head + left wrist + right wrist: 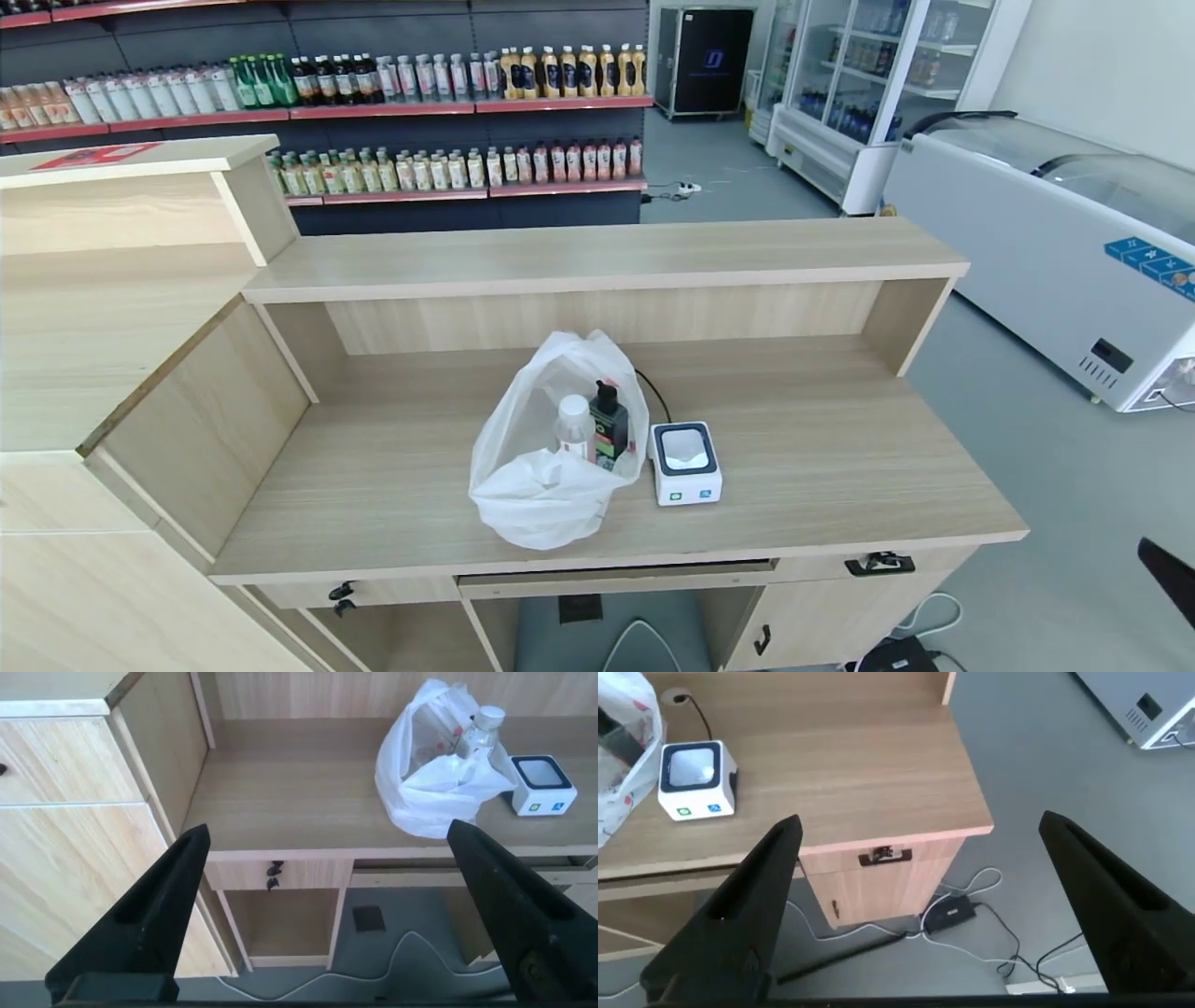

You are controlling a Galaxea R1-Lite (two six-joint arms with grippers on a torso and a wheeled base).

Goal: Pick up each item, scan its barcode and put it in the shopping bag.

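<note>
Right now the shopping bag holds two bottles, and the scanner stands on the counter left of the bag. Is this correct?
Only the side is wrong: the head view shows the scanner on the counter right of the shopping bag, which does hold a clear bottle and a dark bottle.

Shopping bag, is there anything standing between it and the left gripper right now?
Nothing visible does. The open left gripper hangs off the front edge of the counter, and only bare wood lies between it and the shopping bag. The scanner stands beyond the bag, on its right.
</note>
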